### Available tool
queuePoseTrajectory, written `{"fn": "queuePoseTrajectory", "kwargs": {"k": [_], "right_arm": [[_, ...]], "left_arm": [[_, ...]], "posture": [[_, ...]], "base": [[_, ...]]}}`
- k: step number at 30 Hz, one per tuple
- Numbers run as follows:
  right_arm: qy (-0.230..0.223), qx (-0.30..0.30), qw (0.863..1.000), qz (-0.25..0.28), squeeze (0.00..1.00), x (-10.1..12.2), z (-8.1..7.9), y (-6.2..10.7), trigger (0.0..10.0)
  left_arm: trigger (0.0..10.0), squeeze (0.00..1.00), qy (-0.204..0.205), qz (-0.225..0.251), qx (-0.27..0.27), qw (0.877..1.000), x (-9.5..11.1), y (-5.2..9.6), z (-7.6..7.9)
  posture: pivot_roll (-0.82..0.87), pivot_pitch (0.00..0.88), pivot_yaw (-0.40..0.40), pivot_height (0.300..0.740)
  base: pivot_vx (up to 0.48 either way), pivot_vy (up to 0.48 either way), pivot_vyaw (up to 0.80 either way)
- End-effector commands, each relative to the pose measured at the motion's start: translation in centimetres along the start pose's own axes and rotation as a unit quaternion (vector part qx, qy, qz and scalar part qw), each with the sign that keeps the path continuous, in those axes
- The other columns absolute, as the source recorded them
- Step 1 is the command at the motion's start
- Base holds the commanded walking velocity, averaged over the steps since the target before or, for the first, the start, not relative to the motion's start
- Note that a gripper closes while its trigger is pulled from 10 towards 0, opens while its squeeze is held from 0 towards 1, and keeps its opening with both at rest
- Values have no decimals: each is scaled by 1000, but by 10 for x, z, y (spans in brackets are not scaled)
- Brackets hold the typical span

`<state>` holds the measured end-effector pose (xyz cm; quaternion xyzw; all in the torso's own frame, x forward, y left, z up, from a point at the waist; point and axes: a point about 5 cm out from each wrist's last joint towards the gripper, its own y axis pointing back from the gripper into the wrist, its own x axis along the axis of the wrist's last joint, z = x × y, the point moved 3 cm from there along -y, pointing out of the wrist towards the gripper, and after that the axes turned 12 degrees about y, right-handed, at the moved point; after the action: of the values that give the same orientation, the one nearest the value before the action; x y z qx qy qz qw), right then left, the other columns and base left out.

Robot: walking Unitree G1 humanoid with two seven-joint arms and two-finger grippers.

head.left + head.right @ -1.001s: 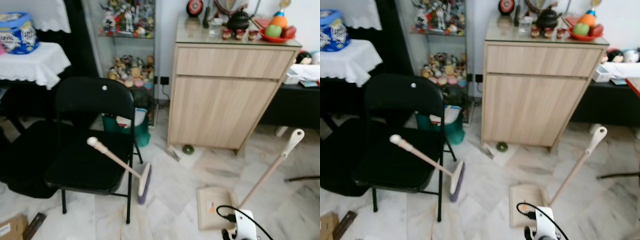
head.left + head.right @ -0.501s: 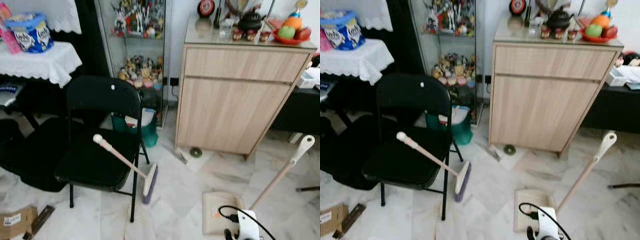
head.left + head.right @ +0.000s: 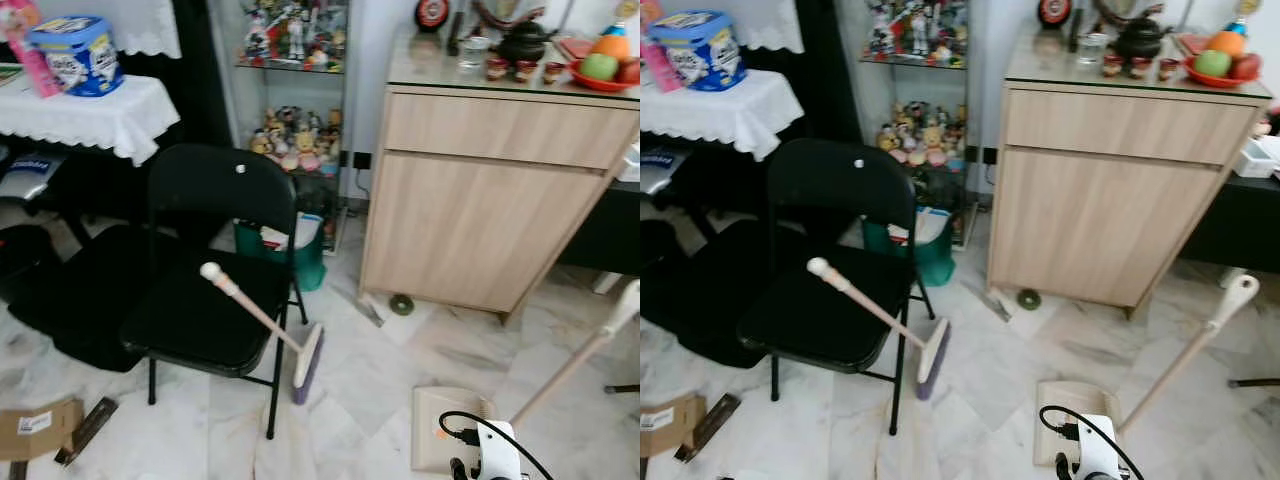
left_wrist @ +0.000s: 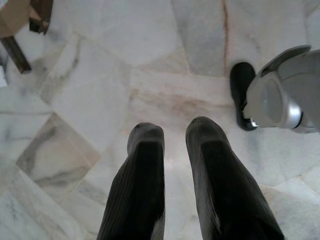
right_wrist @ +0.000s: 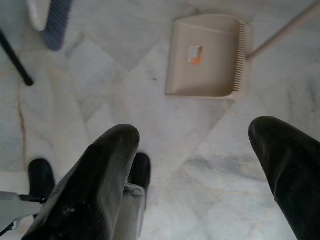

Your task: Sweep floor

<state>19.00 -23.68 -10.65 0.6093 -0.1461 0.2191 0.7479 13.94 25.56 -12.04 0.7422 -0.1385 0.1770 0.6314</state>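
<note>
A broom leans on a black folding chair (image 3: pixel 215 190): its cream handle (image 3: pixel 250 310) rests on the seat and its brush head (image 3: pixel 307 362) is on the marble floor. A beige dustpan (image 3: pixel 445 440) lies to the right, its long handle (image 3: pixel 600 335) slanting up. In the right wrist view my right gripper (image 5: pixel 192 129) hangs open over bare floor, with the dustpan (image 5: pixel 207 55) and the brush head (image 5: pixel 50 15) beyond it. My left gripper (image 4: pixel 174 129) hangs over the floor, fingers close together and holding nothing.
A wooden cabinet (image 3: pixel 490 190) stands at the back right, with a small round object (image 3: pixel 402 304) at its foot. Left of it are a glass display case (image 3: pixel 295 80) and a green bin (image 3: pixel 285 250). A white-clothed table (image 3: pixel 85 105), a black bag (image 3: pixel 70 290) and cardboard (image 3: pixel 35 430) are at left.
The camera has swung left, so the whole scene sits further right in the picture. The broom, chair and dustpan have kept their places.
</note>
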Motion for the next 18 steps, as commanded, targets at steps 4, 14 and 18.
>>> {"fn": "queuePoseTrajectory", "kwargs": {"k": [4,14,18], "right_arm": [[-11,94,991,93,0,41,-69,3,10000],[-11,93,991,96,0,43,-70,3,10000],[-11,93,991,97,0,44,-69,3,10000]], "left_arm": [[10000,0,223,132,-58,964,78,-2,34],[10000,0,225,131,-56,964,78,-3,34],[10000,0,226,132,-56,964,79,-2,34]], "posture": [[20,45,-19,740],[18,51,-19,740],[18,52,-20,740]], "base": [[0,349,0],[0,104,0],[0,397,0]]}}
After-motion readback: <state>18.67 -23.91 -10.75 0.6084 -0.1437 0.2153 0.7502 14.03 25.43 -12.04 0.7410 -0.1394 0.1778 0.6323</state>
